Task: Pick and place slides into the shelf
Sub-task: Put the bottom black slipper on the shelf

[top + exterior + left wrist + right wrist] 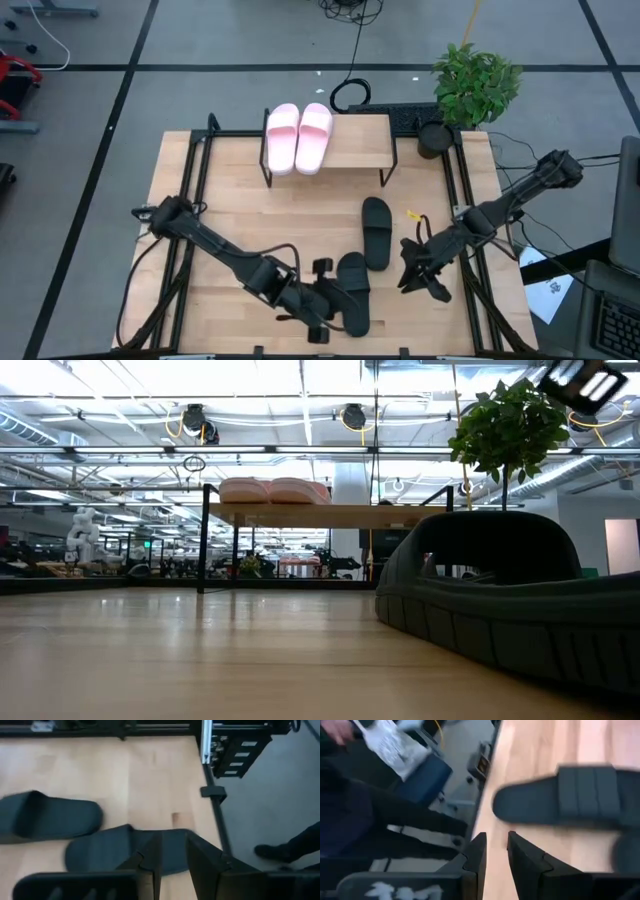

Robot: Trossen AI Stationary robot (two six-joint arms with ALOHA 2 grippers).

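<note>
pink slides (298, 137): your light pink pair's already on the shelf (360, 148), side by side at its left end.
black slides: both on the surface (240, 210), one (376, 231) mid-right, the other (353, 291) near the front edge.
left claw (322, 300): right at that front slide, fingers (150, 862) a narrow gap apart over it, not gripping anything you can see.
right claw (414, 272): just right of the black slides, narrowly parted, holding nothing.
</note>
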